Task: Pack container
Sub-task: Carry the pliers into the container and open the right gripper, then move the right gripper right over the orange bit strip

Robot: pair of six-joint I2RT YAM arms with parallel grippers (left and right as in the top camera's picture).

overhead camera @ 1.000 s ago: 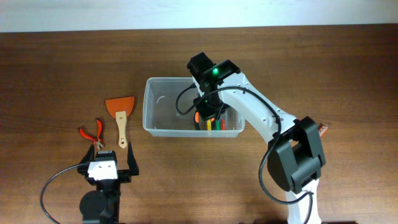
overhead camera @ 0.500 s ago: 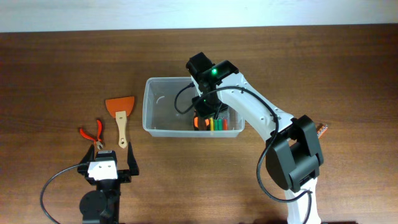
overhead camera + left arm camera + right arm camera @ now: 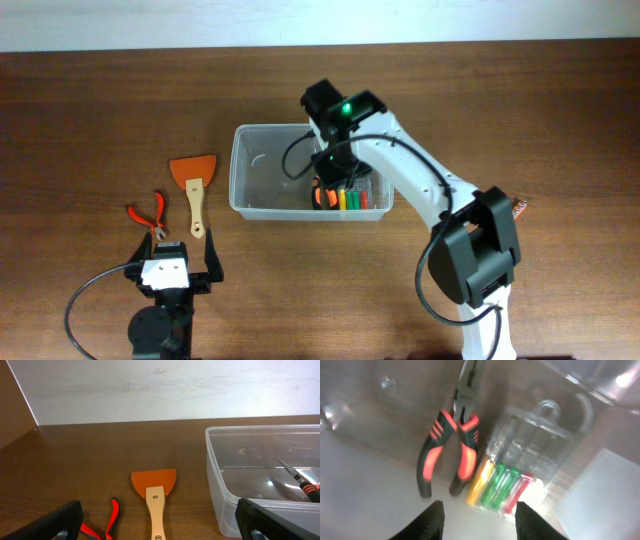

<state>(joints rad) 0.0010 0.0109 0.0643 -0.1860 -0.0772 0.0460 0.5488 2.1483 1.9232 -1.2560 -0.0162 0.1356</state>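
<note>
The large clear plastic container (image 3: 250, 170) stands mid-table; it also shows in the left wrist view (image 3: 220, 480). Inside it lie black-and-orange pliers (image 3: 451, 445) and a small clear case of coloured bits (image 3: 520, 475). My right gripper (image 3: 479, 520) is open and empty, just above these two things inside the container. My left gripper (image 3: 160, 532) is open and empty, well above the table near the front left. An orange scraper with a wooden handle (image 3: 194, 185) and small red pliers (image 3: 150, 215) lie left of the container.
A small brown object (image 3: 519, 208) lies at the right, partly hidden behind the right arm. The table's far edge meets a white wall.
The right gripper has opened above the case of coloured bits and the pliers in the container. The left arm has not moved.
</note>
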